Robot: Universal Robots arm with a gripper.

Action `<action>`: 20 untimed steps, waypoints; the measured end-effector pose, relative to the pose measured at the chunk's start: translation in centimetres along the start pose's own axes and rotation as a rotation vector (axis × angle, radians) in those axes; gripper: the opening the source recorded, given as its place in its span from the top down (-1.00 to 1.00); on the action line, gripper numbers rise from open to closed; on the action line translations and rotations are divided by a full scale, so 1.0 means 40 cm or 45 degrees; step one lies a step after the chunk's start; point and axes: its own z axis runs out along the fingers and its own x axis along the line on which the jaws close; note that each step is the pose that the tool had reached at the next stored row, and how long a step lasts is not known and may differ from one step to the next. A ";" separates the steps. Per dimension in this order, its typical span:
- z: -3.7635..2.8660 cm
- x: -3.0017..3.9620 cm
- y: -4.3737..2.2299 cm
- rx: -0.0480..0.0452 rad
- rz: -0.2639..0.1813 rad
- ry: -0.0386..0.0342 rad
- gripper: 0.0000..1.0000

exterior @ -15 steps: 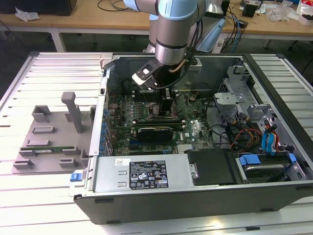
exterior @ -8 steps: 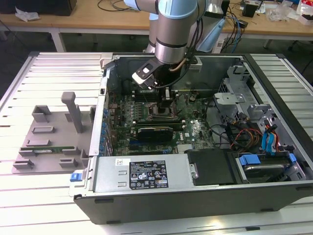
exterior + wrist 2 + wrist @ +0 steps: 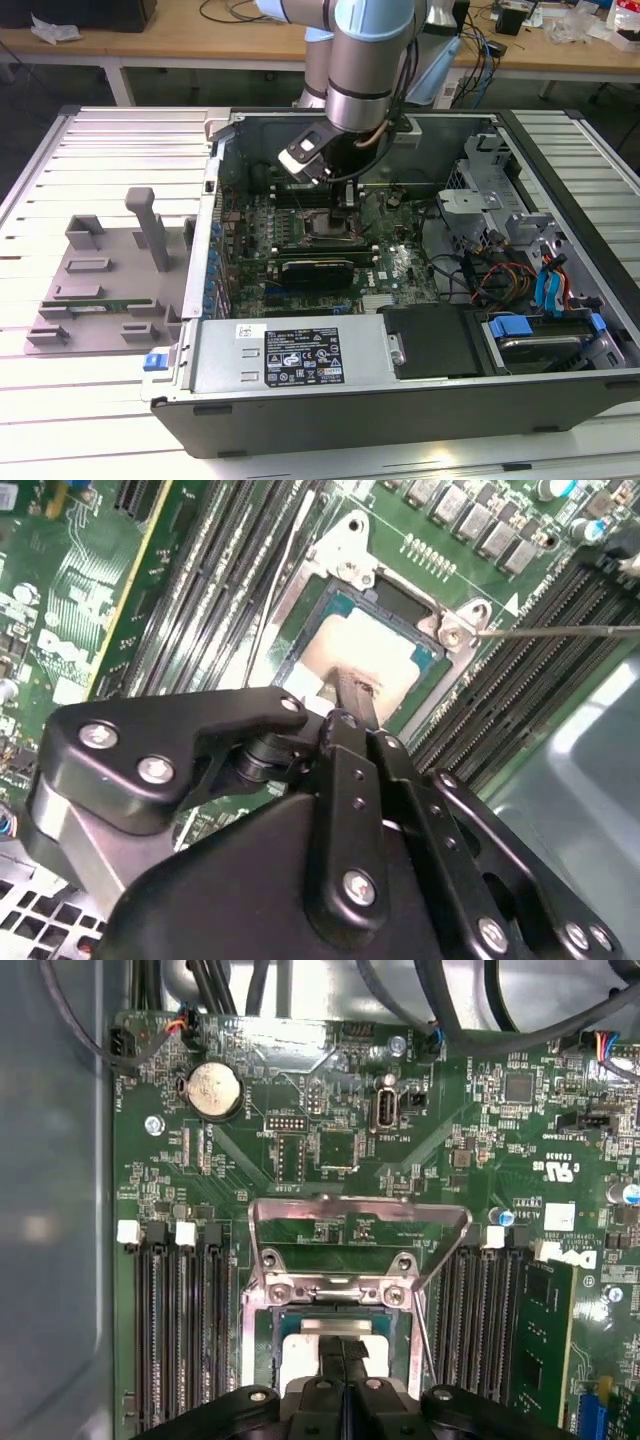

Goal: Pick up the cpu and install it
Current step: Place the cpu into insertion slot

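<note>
Fingers, clenched together, are seemingly pressing the flat silver-grey square cpu into the metal-framed socket, seating it.

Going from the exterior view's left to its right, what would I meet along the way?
Grey plastic fixture tray on the slatted table → robot's black gripper, low over the green motherboard inside the open computer case → silver metal drive cage → blue flat cables.

The black label on the power supply carries print too small to read
</note>
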 end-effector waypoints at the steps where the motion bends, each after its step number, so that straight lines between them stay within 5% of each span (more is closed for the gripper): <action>1: -0.019 -0.002 -0.001 0.001 0.000 -0.0014 0.79; 4: -0.050 -0.003 -0.003 0.001 0.000 -0.0016 0.79; 9: -0.147 -0.008 -0.009 0.001 0.000 -0.0016 0.79; 13: -0.197 -0.011 -0.011 0.001 0.000 -0.0017 0.79; 20: -0.201 -0.011 -0.012 0.001 0.000 -0.0016 0.79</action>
